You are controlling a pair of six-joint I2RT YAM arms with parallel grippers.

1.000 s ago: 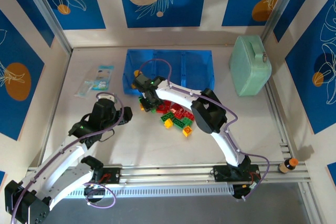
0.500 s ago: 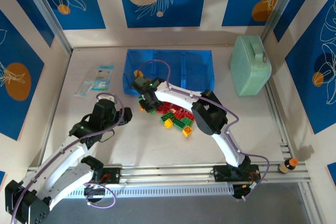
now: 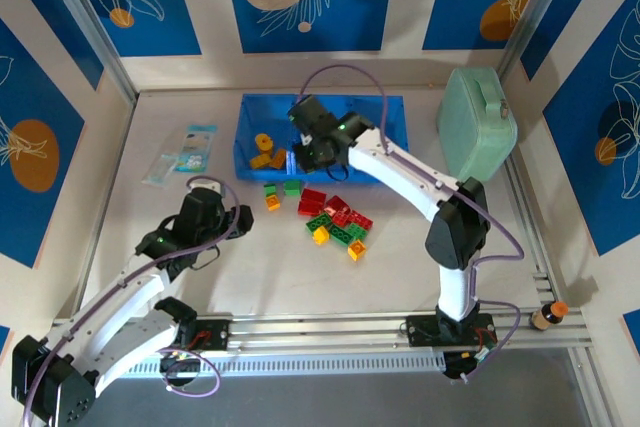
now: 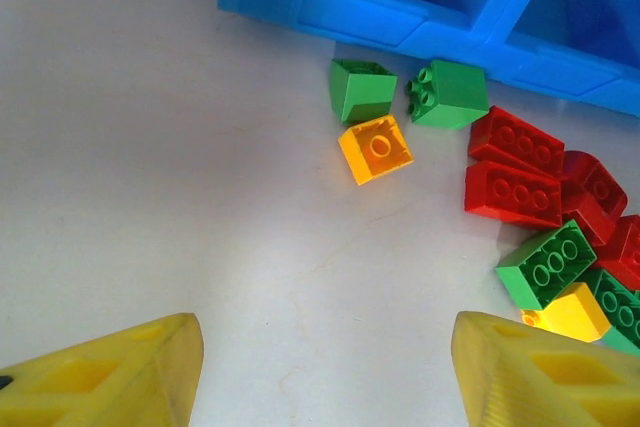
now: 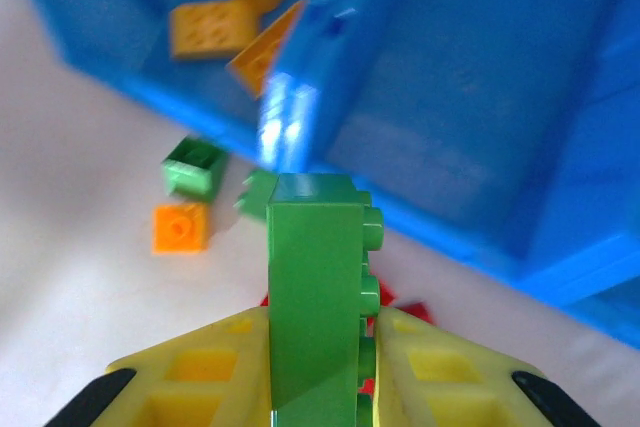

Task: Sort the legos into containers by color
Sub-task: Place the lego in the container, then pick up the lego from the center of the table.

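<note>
While my right gripper (image 5: 315, 352) clamps 1 green brick (image 5: 315, 267) on edge between its yellow fingers (image 5: 205, 372), studs facing my right, the jaws stand only as wide as that brick. It hangs above the near wall of the blue tray (image 5: 480, 77), just short of the divider (image 5: 300, 77) between 2 bins. Ahead and to the left of this hand, 3 yellow-orange bricks (image 5: 210, 27) lie in the end bin. Ahead and to the right is the blue floor of the next bin. Below and left of the fingers, outside the wall, sit 2 small green bricks (image 5: 192, 169) and 1 orange brick (image 5: 180, 227) on the table (image 5: 80, 147).

My left gripper (image 4: 320, 377) is spread wide and holds nothing, touching nothing. Pale tabletop lies open between its fingertips and ahead, up to that same orange brick. The 2 green ones rest just beyond it, close against the tray's wall. Ahead and to the right, the loose pile (image 4: 540, 237) of red, green and yellow bricks crowds together, several touching.

From above, the pile lies to the right of my left hand and nearer than my right hand. A mint-green case (image 3: 476, 125) stands right of the tray, and a flat packet (image 3: 190, 152) lies left of it. Its print is too small to read.
</note>
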